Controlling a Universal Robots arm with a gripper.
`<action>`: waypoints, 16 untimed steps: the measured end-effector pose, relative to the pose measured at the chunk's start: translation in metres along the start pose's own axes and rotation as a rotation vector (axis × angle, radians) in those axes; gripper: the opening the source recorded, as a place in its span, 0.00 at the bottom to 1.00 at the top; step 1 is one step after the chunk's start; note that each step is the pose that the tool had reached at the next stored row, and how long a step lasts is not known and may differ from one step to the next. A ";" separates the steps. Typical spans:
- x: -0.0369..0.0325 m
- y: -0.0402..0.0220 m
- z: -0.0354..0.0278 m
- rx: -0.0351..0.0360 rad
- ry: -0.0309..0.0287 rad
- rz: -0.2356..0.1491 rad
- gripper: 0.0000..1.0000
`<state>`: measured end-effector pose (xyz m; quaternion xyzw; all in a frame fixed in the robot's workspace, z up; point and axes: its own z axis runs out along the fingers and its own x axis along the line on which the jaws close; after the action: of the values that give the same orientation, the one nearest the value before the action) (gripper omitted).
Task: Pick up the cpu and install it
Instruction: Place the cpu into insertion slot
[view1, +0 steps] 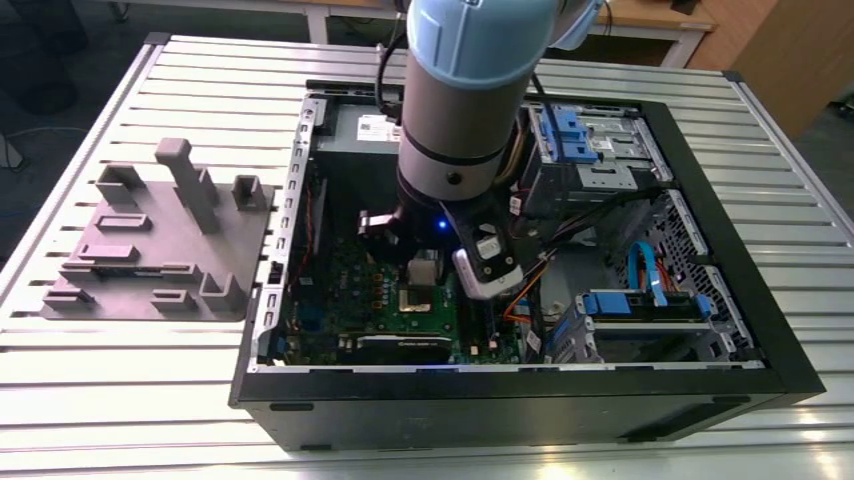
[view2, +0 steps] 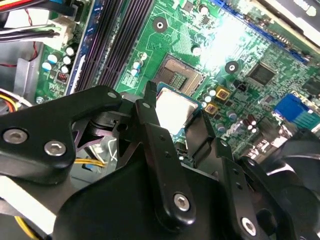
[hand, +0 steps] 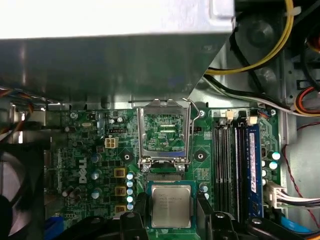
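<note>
In the exterior view, a grey fixture block (view1: 160, 250) lies well apart from the gripper (view1: 424, 280), which hangs inside the open computer case (view1: 747, 290). Its black fingers (hand: 137, 210) grip the cpu (hand: 171, 205) by its edges, apparently just above the motherboard (hand: 95, 150), beside the open socket frame (hand: 164, 131).

Between the gripper's (hand: 171, 220) matt black fingers (hand: 134, 220) sits the cpu (hand: 171, 205), its top a smooth, dully shining silver metal with a pale rim. Just beyond it the socket frame (hand: 164, 134) is bright bare metal on the glossy green motherboard (hand: 90, 150). Farther off, the power supply box (hand: 115, 60) looks like brushed grey sheet metal.
</note>
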<state>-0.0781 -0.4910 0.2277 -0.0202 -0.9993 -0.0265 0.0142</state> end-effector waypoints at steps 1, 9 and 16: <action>0.0000 -0.0003 0.0013 0.0004 0.0000 0.000 0.47; -0.0003 -0.0010 0.0071 0.0337 -0.0017 0.001 0.47; 0.0004 -0.0020 0.0195 0.0341 -0.0010 -0.021 0.47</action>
<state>-0.0791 -0.4919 0.2081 -0.0097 -0.9998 -0.0096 0.0137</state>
